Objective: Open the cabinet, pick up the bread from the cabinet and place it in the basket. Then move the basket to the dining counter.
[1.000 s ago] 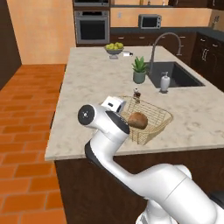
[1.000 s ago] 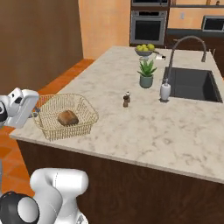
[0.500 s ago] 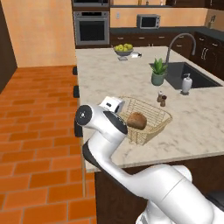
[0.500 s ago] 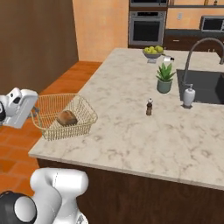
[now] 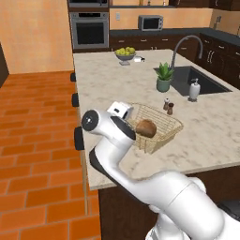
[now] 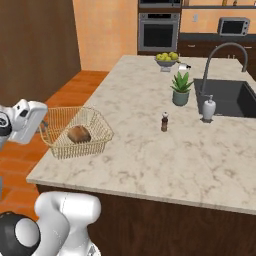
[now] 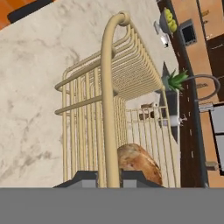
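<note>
My claw (image 7: 109, 178) is clamped on the rim of the wire basket (image 5: 161, 125), the golden rim bar running straight away from my fingertips. The basket is held above the dining counter (image 5: 220, 122) near its corner, on the side away from the sink (image 6: 227, 95). The bread roll (image 5: 146, 128) lies inside, just beyond my claw, against the mesh floor. Thin, stiff wire, flared sides, rounded corners; crusty, matte, round roll; smooth marbled stone underneath. I reckon setting the basket down is what remains, since it is still in the air.

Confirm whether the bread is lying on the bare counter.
No, the bread lies inside the basket held above the dining counter.
</note>
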